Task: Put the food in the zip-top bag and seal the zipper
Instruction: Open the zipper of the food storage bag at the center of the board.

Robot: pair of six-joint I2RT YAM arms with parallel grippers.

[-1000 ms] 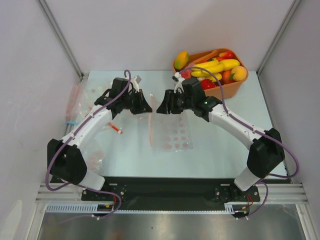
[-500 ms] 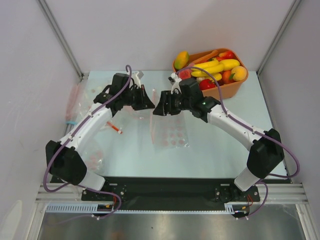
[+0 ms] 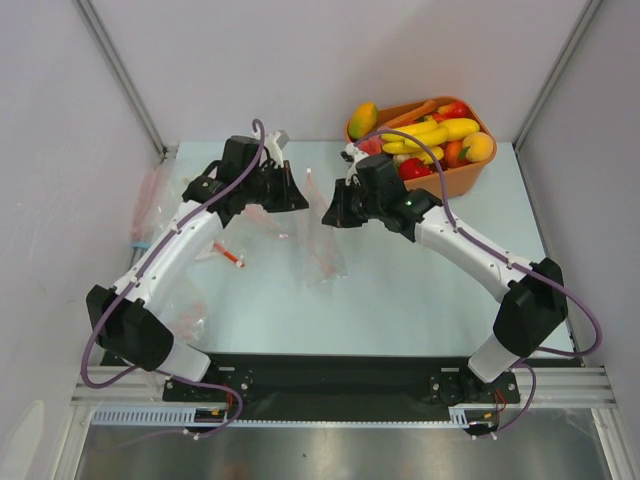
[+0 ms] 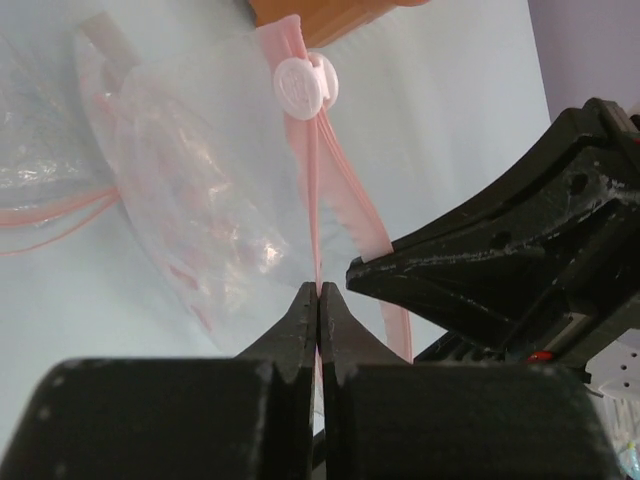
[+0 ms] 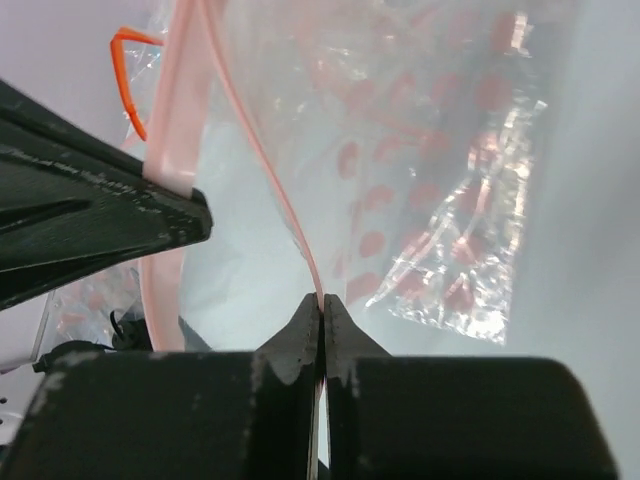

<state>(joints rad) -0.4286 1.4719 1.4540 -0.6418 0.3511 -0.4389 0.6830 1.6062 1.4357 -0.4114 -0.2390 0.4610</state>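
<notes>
**Item.** The zip-top bag hangs mid-table between the two arms, turned nearly edge-on to the overhead camera. Whether its lower end touches the table cannot be told.

**Closure.** The zipper is parted into two pink lips. Its white slider sits at the far end. The strip's long axis appears to run away from the arm bases, roughly crosswise to the line joining the two tools.

**Tools.** The left gripper has its fingertips pressed together on one lip. The right gripper is likewise clamped on the other lip, with the thin pink edge running up from between its tips. The two tools face each other nose to nose, just apart, with the bag mouth between them.

**Governing relation.** Each lip lies on its own arm's side, so drawing the tools apart along their shared line should, in my judgement, spread the mouth.

**Contents.** The food is all in the orange tub at the rear right. It is well apart from the bag and nearer the right arm. None is in the bag.

**Arm pose.** Both arms reach forward and bend inward, elbows out, wrists level and converging.

**Risk.** The film is thin, so an uneven pull could slip a lip out of its grip.
</notes>
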